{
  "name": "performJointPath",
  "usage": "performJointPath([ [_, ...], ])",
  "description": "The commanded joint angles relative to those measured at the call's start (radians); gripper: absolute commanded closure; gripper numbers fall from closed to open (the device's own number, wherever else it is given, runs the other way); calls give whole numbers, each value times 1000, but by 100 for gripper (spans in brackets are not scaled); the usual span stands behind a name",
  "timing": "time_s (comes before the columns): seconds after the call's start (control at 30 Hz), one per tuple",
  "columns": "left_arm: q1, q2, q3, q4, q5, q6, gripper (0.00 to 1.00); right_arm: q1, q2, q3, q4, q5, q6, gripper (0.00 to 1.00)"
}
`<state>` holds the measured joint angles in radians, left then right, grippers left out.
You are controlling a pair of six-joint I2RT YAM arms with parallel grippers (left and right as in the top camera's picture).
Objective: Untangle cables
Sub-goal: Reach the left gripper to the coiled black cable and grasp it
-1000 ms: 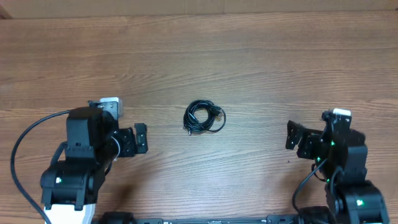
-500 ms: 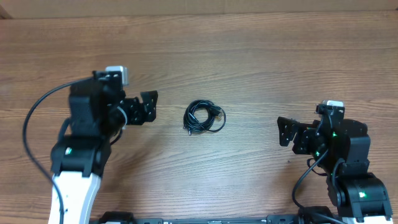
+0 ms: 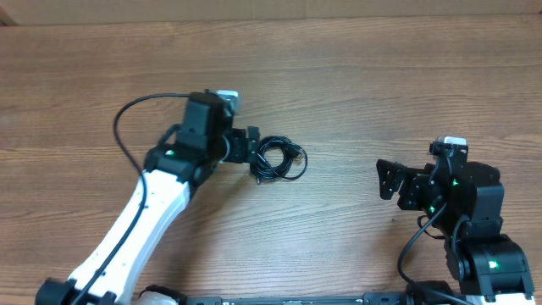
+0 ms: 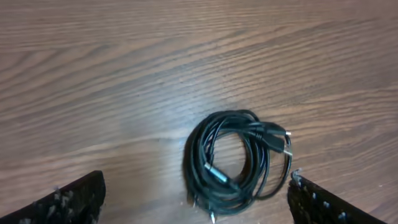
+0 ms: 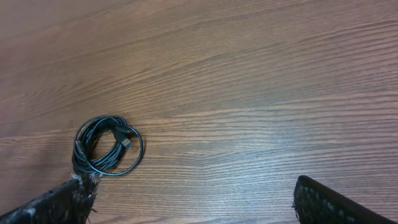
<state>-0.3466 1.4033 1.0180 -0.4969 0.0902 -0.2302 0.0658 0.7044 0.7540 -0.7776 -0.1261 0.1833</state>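
1. Nearest the robot's base, the right gripper (image 3: 388, 180) hangs over bare wood, well apart from the work. Its jaws are wide apart and hold nothing.
2. Further out, the left gripper (image 3: 252, 146) is just beside the coil's left edge. Its jaws are also wide apart and empty. In the wrist view, its rough black fingers (image 4: 68, 199) sit at either side, with the bundle between them.
3. The cables (image 4: 258, 165) lie at the table's centre. They are thin, glossy black cords wound into one tight ring, with small plug ends poking out on the right side and the bottom edge.
4. The step looks like the approach for a first grasp; nothing appears to be untangled yet. The next move likely calls for lowering and pinching a few strands, not the whole ring, while the right arm comes in for a plug end.
5. Beyond, the table (image 3: 356, 76) is flat brown wood with fine grain running left to right.
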Motion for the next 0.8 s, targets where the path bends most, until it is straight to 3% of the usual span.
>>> performJointPath([
  [0.0,-38,70,21,72,-39,10,7,-4,-1,29,8,-3,3,0],
  [0.2,-59,154,21,179,-39,24,5,-4,-1,29,-4,-3,3,0],
  [0.77,-60,189,21,196,-38,24,4,-4,-1,29,-10,-2,2,0],
])
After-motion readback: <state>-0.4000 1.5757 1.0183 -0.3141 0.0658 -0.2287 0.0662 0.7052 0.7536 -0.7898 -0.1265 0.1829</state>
